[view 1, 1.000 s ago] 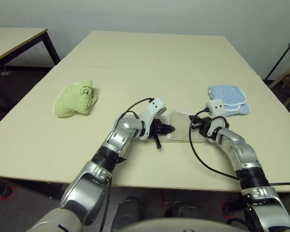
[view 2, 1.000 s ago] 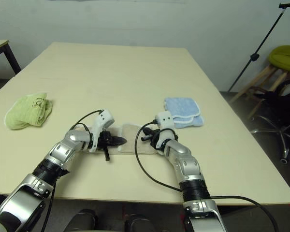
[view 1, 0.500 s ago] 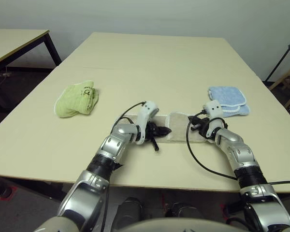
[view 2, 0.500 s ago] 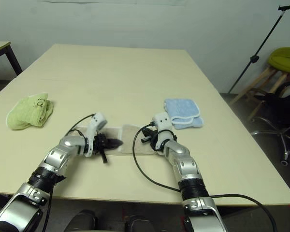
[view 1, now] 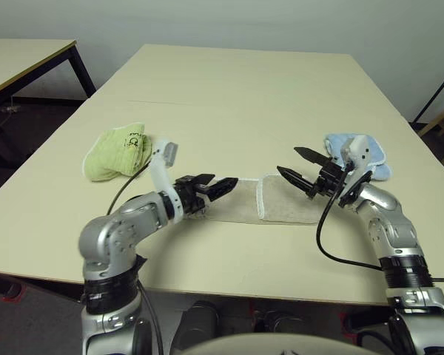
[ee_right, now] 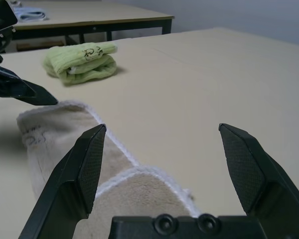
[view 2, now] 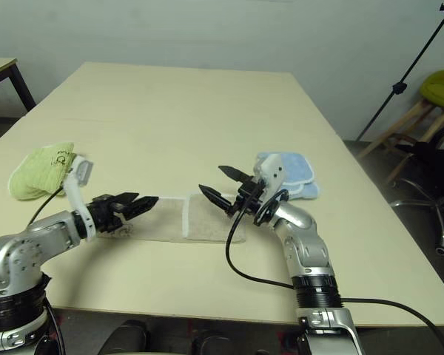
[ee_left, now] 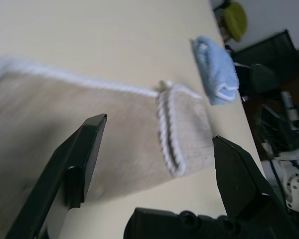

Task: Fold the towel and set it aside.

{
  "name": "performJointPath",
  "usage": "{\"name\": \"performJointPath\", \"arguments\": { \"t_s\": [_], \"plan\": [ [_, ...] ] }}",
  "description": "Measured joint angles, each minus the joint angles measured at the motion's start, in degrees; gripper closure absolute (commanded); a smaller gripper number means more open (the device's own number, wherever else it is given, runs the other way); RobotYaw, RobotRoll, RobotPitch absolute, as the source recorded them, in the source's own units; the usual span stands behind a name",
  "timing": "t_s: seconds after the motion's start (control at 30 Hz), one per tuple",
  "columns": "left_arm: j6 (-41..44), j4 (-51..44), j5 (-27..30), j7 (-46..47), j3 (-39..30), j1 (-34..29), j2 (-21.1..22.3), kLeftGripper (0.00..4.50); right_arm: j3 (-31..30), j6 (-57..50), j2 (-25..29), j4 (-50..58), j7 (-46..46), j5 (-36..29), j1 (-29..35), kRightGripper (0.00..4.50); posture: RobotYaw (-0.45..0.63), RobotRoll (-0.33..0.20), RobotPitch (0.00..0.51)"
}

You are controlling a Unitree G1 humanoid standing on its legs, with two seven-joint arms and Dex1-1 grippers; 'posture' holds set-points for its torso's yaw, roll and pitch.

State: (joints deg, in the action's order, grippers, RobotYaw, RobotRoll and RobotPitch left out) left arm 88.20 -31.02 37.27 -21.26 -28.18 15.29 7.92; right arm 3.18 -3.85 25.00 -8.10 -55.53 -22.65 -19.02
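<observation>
The beige towel [view 1: 270, 208] lies flat near the table's front edge, a long strip with white stitched edging. Its right end is folded over onto itself [ee_left: 184, 134]. My left gripper [view 1: 220, 183] hovers open just above the towel's left end, with nothing between its fingers. My right gripper [view 1: 288, 160] hangs open above the towel's right end, also holding nothing. The right wrist view looks along the towel [ee_right: 65, 142] toward the left gripper's black fingers [ee_right: 20, 89].
A crumpled lime green towel [view 1: 118, 151] lies at the left of the table. A folded light blue towel [view 1: 366, 151] sits at the right, partly behind my right wrist. A second table [view 1: 22, 59] stands far left; a tripod and a stool [view 2: 440, 89] stand at the right.
Both grippers have opened and lifted off the towel. The left arm swung out to the left, the right arm drew back to the right. The towel now lies uncovered between them.
</observation>
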Motion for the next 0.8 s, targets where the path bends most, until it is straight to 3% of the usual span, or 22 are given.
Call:
{"name": "performJointPath", "arguments": {
  "t_s": [0.2,0.27,0.37,0.47,0.63,0.8],
  "plan": [
    [3.27,-3.14,12.58,8.24,-3.31,-14.55,1.64,0.03,0.23,3.50,7.36,-0.07,-7.08,0.37,-0.75,0.00,0.14,0.000,0.039],
    [3.30,-2.71,17.94,13.29,-4.87,-15.83,1.03,0.03,0.43,3.40,9.25,-0.09,-9.01,-0.13,-0.72,0.00,0.14,0.000,0.042],
    [3.31,-2.25,23.24,21.42,-7.27,-14.68,-3.26,0.03,0.66,2.67,11.43,0.44,-11.37,-1.45,-0.15,0.00,0.13,0.000,0.043],
    [3.33,-0.32,24.40,31.31,-10.99,-10.54,-9.94,0.03,1.07,1.42,14.59,1.15,-13.81,-2.29,0.79,0.00,0.13,0.000,0.044],
    [3.36,0.87,25.11,42.46,-16.08,-5.93,-10.35,0.03,2.87,-1.56,19.27,2.42,-17.33,-4.25,4.09,0.00,0.12,0.000,0.044],
    [1.40,3.92,29.94,50.00,-17.17,-4.59,-10.39,0.03,3.49,-5.73,23.32,5.01,-20.94,-6.72,8.20,0.00,0.11,0.000,0.046]
  ]
}}
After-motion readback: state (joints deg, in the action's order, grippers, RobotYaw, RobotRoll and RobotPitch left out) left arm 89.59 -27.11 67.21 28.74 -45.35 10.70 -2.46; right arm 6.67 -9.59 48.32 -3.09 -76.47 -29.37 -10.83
